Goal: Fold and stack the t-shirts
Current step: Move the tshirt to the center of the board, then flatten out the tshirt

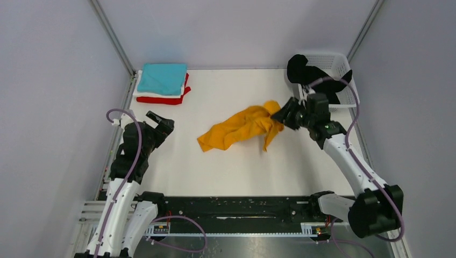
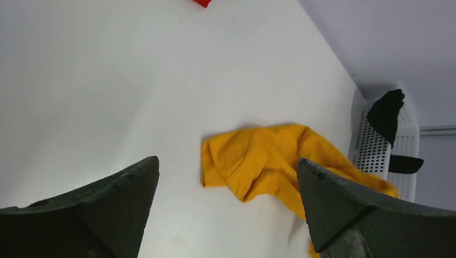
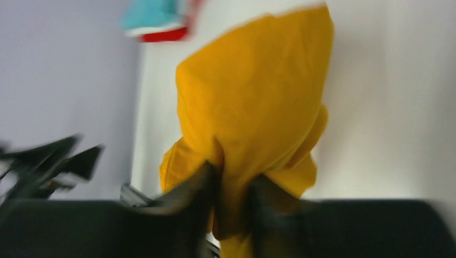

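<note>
A crumpled mustard-orange t-shirt point(image 1: 239, 128) lies mid-table. My right gripper point(image 1: 283, 114) is opening around its right end, which is still up off the table; the cloth hangs between the jaws in the blurred right wrist view point(image 3: 253, 107). My left gripper point(image 1: 160, 121) is open and empty at the left, apart from the shirt, which shows ahead of it in the left wrist view point(image 2: 269, 161). A folded stack sits at the back left: teal shirt point(image 1: 161, 78) on top, white point(image 1: 141, 94) and red point(image 1: 164, 100) beneath. A black shirt point(image 1: 306, 72) hangs over the basket.
A white plastic lattice basket point(image 1: 340, 64) stands at the back right corner, also seen in the left wrist view point(image 2: 371, 145). Grey walls enclose the white table point(image 1: 226, 166) on three sides. A black rail point(image 1: 236, 207) runs along the near edge between the arm bases.
</note>
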